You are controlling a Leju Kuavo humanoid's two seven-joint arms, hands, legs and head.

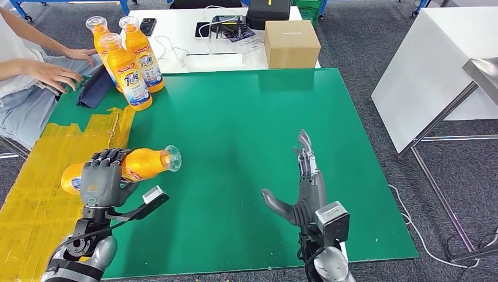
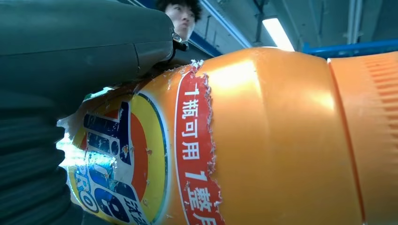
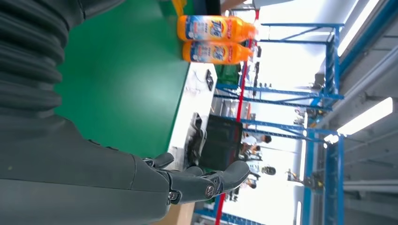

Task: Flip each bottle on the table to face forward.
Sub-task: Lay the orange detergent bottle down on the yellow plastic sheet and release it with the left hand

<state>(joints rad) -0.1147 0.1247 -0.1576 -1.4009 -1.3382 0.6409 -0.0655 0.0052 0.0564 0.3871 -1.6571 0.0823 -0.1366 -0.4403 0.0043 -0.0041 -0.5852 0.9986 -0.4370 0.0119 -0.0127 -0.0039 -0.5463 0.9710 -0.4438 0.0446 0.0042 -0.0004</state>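
Left hand (image 1: 101,179) grips your sideways bottle (image 1: 147,163); right hand (image 1: 302,188) splayed, empty. Three bottles (image 1: 130,70) stand beside a person's hand (image 1: 50,74); wrist view reveals torn label (image 2: 197,154).

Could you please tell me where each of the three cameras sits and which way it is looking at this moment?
Head view: high on the body, looking forward and down at the green table; both arms show, the left hand gripping a lying orange bottle, the right hand open.
Left wrist view: behind the left hand, close against that bottle.
Right wrist view: behind the right hand, turned sideways, looking across the table to the standing bottles.
Shared: the head and left wrist views share the held bottle; the head and right wrist views share the standing bottles.
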